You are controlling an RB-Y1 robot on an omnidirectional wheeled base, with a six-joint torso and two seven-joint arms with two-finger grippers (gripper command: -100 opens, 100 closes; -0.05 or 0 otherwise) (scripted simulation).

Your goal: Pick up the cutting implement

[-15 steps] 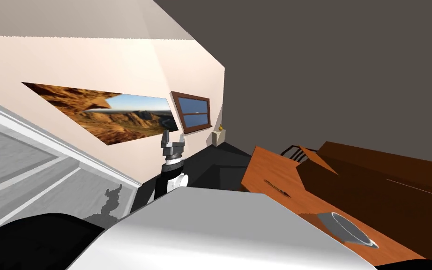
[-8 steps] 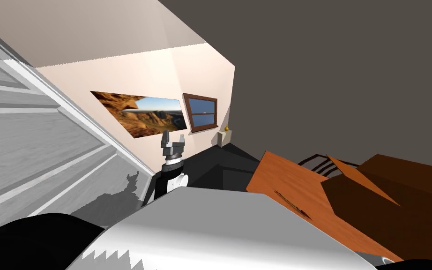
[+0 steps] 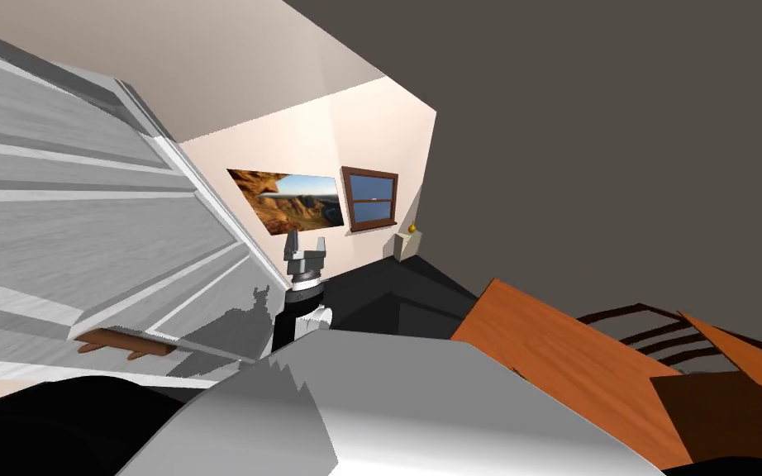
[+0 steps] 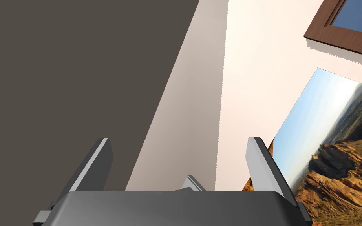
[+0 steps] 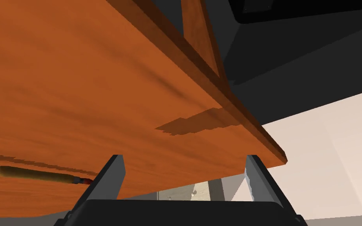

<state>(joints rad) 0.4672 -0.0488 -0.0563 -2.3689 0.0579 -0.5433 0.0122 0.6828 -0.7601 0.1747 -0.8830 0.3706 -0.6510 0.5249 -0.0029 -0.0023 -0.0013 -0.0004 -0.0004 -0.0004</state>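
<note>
Standing largest in the head view is a white and grey panelled door on the robot's left, slanted with the whole picture. On the robot's right lies the bench, an orange-brown wooden top with a darker edge; the right wrist view looks across it from close by.

The left end effector is raised ahead of the chest, between door and bench, its two fingers spread wide with nothing between them. The right end effector is close to the bench top, fingers likewise spread apart and holding nothing.

The cutting implement rests flat on the bench top, just beside one finger of the right end effector and outside the gap between the fingers. It shows a slim, round, tan-yellow handle with a small red cap at the end nearest that finger and a grey metal collar at the other end. Its long axis runs across the fingers' reach rather than along it, the red end pointing toward the finger and the metal end away. The blade is cut off at the picture's edge.
</note>
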